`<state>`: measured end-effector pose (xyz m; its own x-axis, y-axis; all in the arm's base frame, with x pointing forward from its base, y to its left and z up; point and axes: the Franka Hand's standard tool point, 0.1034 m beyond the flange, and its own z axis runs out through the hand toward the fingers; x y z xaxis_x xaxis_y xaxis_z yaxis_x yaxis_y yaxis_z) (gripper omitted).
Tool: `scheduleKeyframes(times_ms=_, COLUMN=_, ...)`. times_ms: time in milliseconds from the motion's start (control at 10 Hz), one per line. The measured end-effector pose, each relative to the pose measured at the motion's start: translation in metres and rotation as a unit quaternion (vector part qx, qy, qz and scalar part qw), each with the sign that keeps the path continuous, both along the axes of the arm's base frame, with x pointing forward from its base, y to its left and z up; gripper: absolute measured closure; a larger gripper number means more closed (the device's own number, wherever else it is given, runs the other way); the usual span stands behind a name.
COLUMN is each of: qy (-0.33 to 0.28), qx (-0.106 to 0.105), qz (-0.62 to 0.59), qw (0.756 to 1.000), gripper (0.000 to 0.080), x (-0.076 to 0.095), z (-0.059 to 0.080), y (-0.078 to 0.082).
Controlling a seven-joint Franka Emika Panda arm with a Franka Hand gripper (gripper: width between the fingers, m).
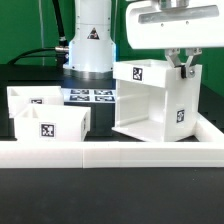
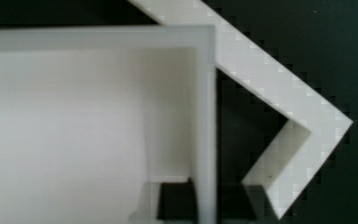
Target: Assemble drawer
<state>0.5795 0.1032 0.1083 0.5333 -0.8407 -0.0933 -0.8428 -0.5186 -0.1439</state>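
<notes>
The large white drawer housing (image 1: 150, 100) stands at the exterior view's right, slightly tilted, with square tags on its top and side. My gripper (image 1: 183, 68) comes down on its upper right edge and is shut on the housing's thin side wall. In the wrist view that wall (image 2: 208, 120) runs edge-on between my dark fingers (image 2: 172, 202), with the gripper (image 2: 208, 205) around it. Two open-top white trays stand at the exterior view's left, one in front (image 1: 50, 125) and one behind it (image 1: 28, 98), apart from the housing.
The long low white rail (image 1: 110, 155) runs along the front and turns up the right side; it shows as a bent white strip in the wrist view (image 2: 274, 85). The marker board (image 1: 92, 96) lies behind, before the arm's base (image 1: 90, 40).
</notes>
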Motion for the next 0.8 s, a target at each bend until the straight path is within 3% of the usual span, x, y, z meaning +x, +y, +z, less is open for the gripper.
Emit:
scheduleKeyframes(times_ms=200, qy=0.006, qx=0.005, qz=-0.037, qw=0.999, gripper=0.0761, x=0.000, z=0.000, y=-0.001)
scheduleKeyframes(times_ms=600, qy=0.040, qx=0.057, qz=-0.227, qw=0.971, gripper=0.0761, x=0.003, z=-0.002, y=-0.008)
scheduleKeyframes(times_ms=800, qy=0.049, qx=0.067, qz=-0.266, qw=0.960, gripper=0.0761, x=0.009, z=-0.004, y=-0.008)
